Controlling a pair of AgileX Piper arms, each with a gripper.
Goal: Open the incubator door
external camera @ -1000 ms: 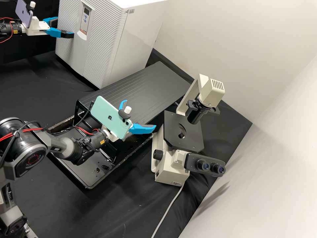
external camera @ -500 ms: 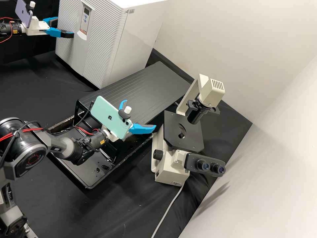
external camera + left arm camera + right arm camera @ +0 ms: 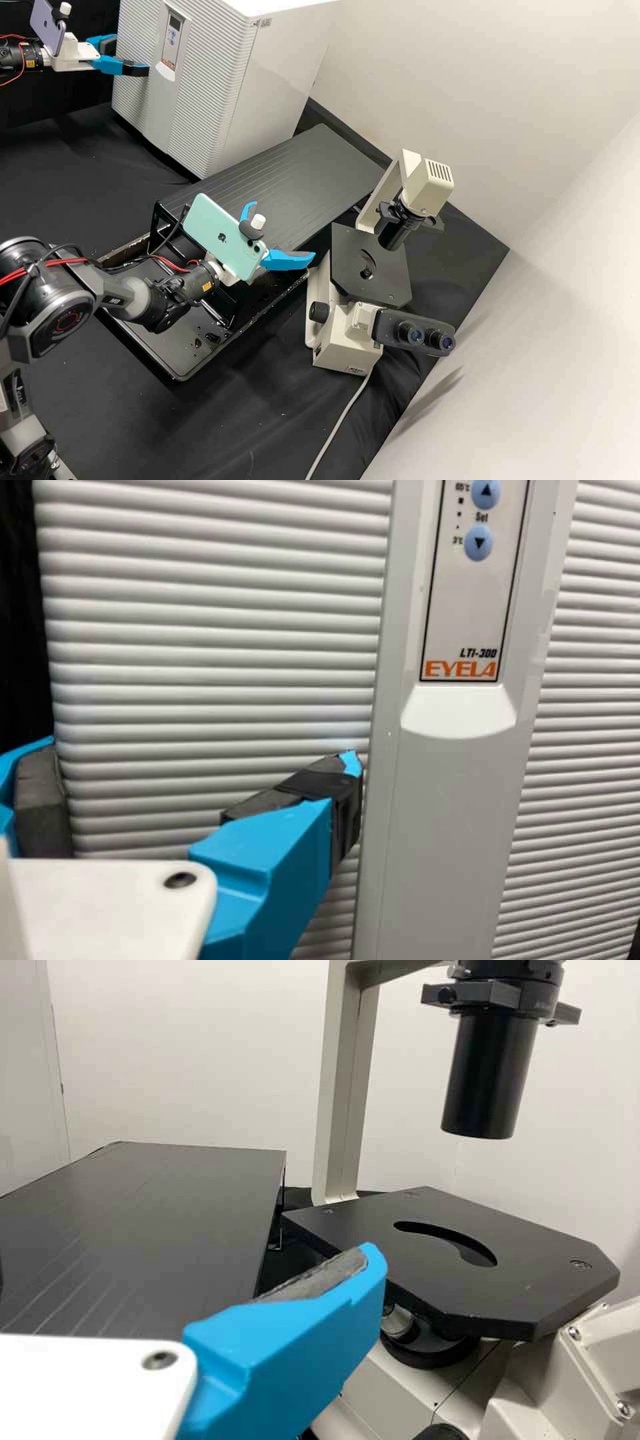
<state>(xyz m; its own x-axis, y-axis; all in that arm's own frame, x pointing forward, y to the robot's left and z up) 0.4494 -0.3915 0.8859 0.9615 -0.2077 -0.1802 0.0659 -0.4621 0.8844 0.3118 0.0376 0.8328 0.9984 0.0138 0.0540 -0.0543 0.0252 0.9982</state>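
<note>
The left gripper (image 3: pixel 131 59) is at the left part of the white incubator's ribbed door (image 3: pixel 207 87), its two fingers apart. In the left wrist view, the left gripper (image 3: pixel 200 770) has one finger by the door's outer edge and the other over the ribs, beside the smooth panel strip (image 3: pixel 440 810); whether they touch the door (image 3: pixel 210 630) I cannot tell. The door stands closed. Away from the incubator, the right gripper (image 3: pixel 281 231) stands open, holding nothing, between the black platform and the microscope. One blue finger of the right gripper (image 3: pixel 300 1345) shows close up in the right wrist view.
The black platform (image 3: pixel 287 180) lies in front of the incubator, beside the cream microscope (image 3: pixel 347 340) with its black stage (image 3: pixel 450 1260). A wet black tray (image 3: pixel 180 347) sits under the right arm. Pale walls stand behind and at the right.
</note>
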